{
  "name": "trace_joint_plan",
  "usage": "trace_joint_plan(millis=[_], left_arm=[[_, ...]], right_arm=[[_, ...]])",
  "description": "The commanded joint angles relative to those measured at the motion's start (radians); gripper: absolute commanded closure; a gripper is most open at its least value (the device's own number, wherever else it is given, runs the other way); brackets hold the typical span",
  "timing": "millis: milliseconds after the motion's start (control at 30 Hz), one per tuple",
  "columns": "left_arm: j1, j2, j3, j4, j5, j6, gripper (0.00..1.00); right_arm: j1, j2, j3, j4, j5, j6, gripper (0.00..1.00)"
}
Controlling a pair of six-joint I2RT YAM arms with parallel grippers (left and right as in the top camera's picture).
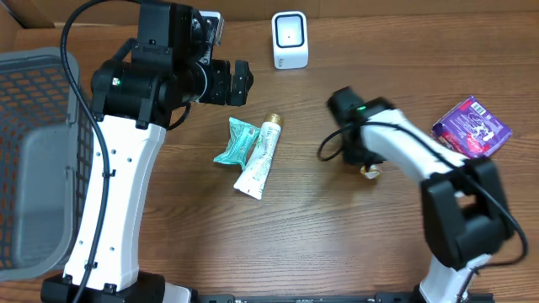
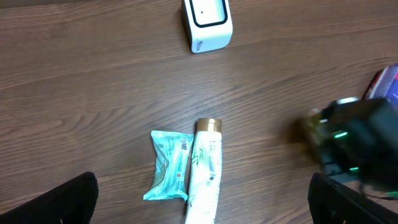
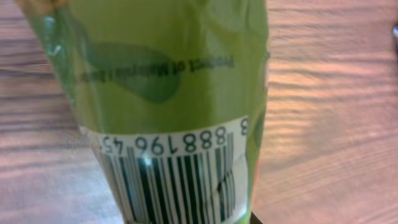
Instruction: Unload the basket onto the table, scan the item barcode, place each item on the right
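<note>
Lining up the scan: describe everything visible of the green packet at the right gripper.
The green packet is glossy, wrinkled film with a darker leaf-shaped patch, small print and a white barcode panel, digits upside down in the wrist view. It fills that view over the wooden table. Overhead, the right gripper, shut on it, hides nearly all.

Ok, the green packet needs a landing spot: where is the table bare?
Bare wood: the near strip in front of the white gold-capped tube, and between the white box-shaped scanner and the purple foil packet. Crowded mid-table, where the tube lies beside the teal sachet.
</note>
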Motion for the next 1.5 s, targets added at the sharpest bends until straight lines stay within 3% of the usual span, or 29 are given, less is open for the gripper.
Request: trace_joint_plan(millis=[0, 100, 133, 167, 200, 233, 300, 667, 767, 833, 1033, 1467], left_arm=[[-0.001, 0.009, 0.003, 0.001, 0.008, 0.011, 0.00], [-0.001, 0.009, 0.003, 0.001, 0.008, 0.011, 0.01], [-0.001, 0.009, 0.003, 0.001, 0.008, 0.011, 0.00], [-0.001, 0.009, 0.003, 0.001, 0.007, 0.011, 0.00], [-0.001, 0.009, 0.003, 0.001, 0.008, 0.011, 0.00], [-0.001, 0.009, 0.003, 0.001, 0.008, 0.011, 0.00], [-0.001, 0.009, 0.003, 0.001, 0.008, 0.011, 0.00], [-0.001, 0.009, 0.003, 0.001, 0.008, 0.011, 0.00], [-0.001, 0.009, 0.003, 0.001, 0.008, 0.011, 0.00], [-0.001, 0.009, 0.003, 0.001, 0.008, 0.011, 0.00], [-0.001, 0.009, 0.003, 0.001, 0.007, 0.011, 0.00], [-0.001, 0.009, 0.003, 0.001, 0.008, 0.011, 0.00]], right_arm=[[0.039, 0.064, 0.026, 0.014, 0.116, 0.024, 0.96], [0.060, 0.084, 0.026, 0.021, 0.109, 0.024, 0.91], [0.068, 0.084, 0.026, 0.023, 0.102, 0.024, 0.82], [0.075, 0.083, 0.026, 0.023, 0.096, 0.024, 0.66], [0.084, 0.083, 0.027, 0.022, 0.089, 0.024, 0.44], [0.089, 0.083, 0.027, 0.022, 0.080, 0.023, 0.37], [0.096, 0.082, 0.027, 0.021, 0.047, 0.022, 0.31], [0.098, 0.032, 0.174, -0.106, -0.135, 0.019, 0.28], [0.085, -0.003, 0.211, -0.154, -0.172, 0.016, 0.14], [0.068, -0.032, 0.217, -0.179, -0.198, 0.015, 0.00], [-0.033, -0.045, 0.187, -0.196, -0.381, -0.123, 0.00], [-0.071, -0.042, -0.049, 0.031, -0.464, -0.226, 0.00]])
